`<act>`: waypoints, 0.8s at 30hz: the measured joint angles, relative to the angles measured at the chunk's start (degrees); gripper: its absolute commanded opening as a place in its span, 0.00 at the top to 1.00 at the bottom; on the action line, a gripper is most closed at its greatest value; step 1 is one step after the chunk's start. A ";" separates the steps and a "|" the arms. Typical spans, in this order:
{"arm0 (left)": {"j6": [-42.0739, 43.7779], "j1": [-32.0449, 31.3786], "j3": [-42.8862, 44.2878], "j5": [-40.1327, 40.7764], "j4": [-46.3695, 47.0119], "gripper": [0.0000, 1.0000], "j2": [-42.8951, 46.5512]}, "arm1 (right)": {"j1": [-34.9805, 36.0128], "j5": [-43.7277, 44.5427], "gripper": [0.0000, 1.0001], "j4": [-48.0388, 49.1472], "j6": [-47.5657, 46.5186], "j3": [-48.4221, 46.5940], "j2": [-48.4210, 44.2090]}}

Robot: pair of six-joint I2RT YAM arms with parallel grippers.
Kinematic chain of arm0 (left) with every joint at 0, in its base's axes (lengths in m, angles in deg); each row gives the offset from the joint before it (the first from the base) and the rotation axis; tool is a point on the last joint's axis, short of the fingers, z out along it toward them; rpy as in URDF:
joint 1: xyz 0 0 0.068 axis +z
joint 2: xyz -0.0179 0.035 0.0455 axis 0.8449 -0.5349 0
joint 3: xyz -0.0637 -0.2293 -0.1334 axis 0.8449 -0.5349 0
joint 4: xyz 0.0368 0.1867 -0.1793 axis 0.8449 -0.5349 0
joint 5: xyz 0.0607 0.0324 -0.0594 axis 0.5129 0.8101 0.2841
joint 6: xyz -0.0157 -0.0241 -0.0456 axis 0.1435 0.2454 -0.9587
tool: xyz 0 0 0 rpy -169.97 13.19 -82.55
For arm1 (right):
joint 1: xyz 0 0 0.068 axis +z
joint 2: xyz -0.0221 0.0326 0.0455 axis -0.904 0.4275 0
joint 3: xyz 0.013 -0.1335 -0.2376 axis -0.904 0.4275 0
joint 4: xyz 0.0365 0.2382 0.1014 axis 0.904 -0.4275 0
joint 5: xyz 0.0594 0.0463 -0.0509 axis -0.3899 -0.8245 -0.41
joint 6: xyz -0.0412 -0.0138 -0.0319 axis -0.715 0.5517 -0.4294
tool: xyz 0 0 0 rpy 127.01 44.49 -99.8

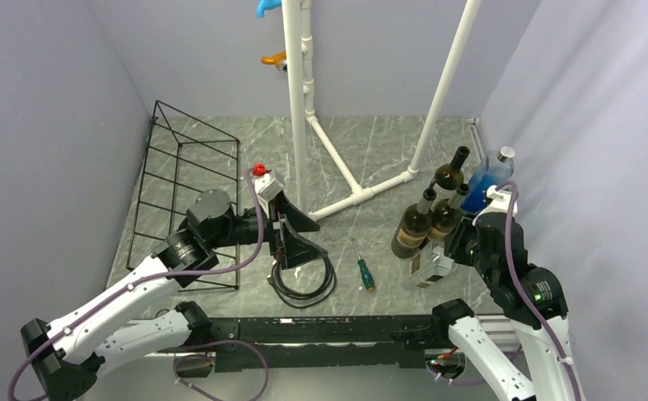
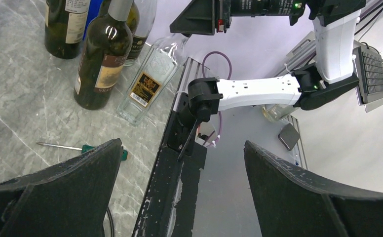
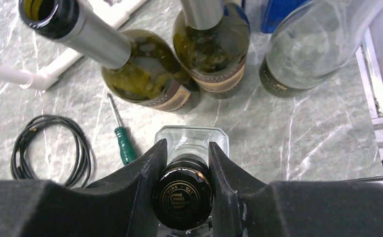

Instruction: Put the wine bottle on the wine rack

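**Crowded grey worktop: a neck grip with a long carry ahead**

Pale walls close in a grey marbled worktop (image 1: 371,150). The black wire wine rack (image 1: 177,192) stands at its far left, and a white pipe frame (image 1: 298,117) rises from the middle. At the near right, the right pincer (image 3: 187,148) is clamped on the black-capped neck of a clear glass bottle (image 2: 147,79), close to the worktop's near edge. I cannot tell whether its base is off the surface. The left pincer (image 2: 182,145) hangs with its fingers wide apart and nothing between them.

The main risk is probably the grip. Only the narrow, smooth neck is held, so the heavy body could swing or slide through on a fast lift.

Two green wine bottles (image 3: 150,81) stand just beyond the clamped one. A tilt or a careless lift could knock them into the others behind.

The way left crosses a screwdriver (image 1: 362,273), a coiled black cable (image 1: 304,284), the pipe frame's foot and the left arm. A low carry would likely snag or collide.

The rack's bars slant, so a bottle let go badly seated might roll out.
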 measured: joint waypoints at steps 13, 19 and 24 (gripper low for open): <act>0.31 -3.61 3.61 3.19 -0.55 0.01 -3.56 | 0.00 -15.10 1.00 0.70 -3.23 -5.40 1.36; 1.38 -3.82 4.83 4.70 -2.21 0.01 -4.31 | 0.00 -25.70 1.00 4.83 -3.02 -6.80 3.39; 1.81 -3.82 5.64 6.34 -4.15 0.01 -4.48 | 0.00 -33.35 1.00 8.92 -2.05 -6.51 5.55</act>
